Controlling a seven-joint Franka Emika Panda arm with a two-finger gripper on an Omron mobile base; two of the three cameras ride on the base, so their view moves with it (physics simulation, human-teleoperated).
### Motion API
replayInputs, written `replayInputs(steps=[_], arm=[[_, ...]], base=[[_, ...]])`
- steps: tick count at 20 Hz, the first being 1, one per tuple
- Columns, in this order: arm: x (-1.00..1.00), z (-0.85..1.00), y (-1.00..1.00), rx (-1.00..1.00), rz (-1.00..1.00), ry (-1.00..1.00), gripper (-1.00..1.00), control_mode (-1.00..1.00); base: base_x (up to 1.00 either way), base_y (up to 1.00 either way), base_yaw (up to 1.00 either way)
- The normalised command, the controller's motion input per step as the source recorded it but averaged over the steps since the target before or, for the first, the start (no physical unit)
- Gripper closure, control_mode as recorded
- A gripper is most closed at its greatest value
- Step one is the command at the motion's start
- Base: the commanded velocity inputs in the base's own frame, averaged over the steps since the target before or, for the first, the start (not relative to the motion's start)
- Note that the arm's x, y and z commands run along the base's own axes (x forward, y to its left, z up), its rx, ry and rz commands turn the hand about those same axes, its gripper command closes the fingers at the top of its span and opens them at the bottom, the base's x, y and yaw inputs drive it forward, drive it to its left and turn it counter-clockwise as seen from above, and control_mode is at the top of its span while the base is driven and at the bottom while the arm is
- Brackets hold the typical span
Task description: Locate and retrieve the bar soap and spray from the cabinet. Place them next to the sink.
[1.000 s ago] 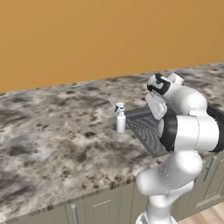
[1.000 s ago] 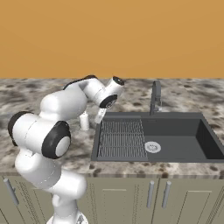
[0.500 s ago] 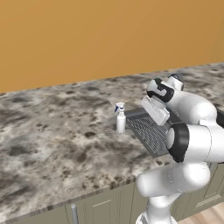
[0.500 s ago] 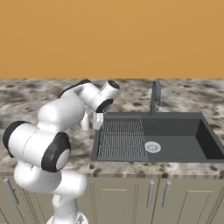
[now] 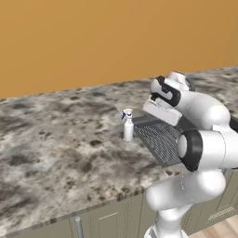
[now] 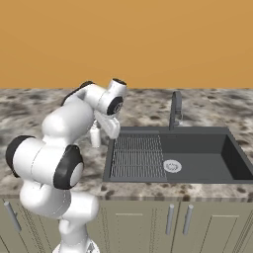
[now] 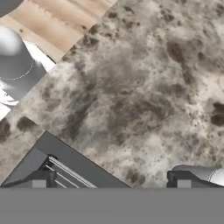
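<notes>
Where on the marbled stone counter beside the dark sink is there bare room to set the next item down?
Bare counter stretches left of the white spray bottle with blue-grey nozzle, out to the front edge and back to the orange wall. It is crowded between the bottle and the dark grey sink's ribbed drainboard, where the gripper hangs.

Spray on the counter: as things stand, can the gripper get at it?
Probably yes. The spray stands upright on bare counter beside the sink, and the gripper hangs close by with nothing between.
</notes>
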Motion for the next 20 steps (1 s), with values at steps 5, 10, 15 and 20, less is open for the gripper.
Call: replayInputs(steps=[5, 10, 15, 20], arm=[[-0.24, 0.0, -0.02, -0.04, 0.31, -0.34, -1.0, -1.0], [-0.49, 0.27, -0.01, -0.07, 0.23, -0.28, -1.0, -1.0], [-0.52, 0.38, 0.08, -0.15, 0.26, -0.16, -1.0, -1.0], [-0.59, 0.27, -0.01, -0.11, 0.25, -0.21, -1.0, -1.0]], base=[[0.0, 0.0, 0.0], [0.0, 0.0, 0.0], [0.0, 0.0, 0.0], [0.0, 0.0, 0.0]])
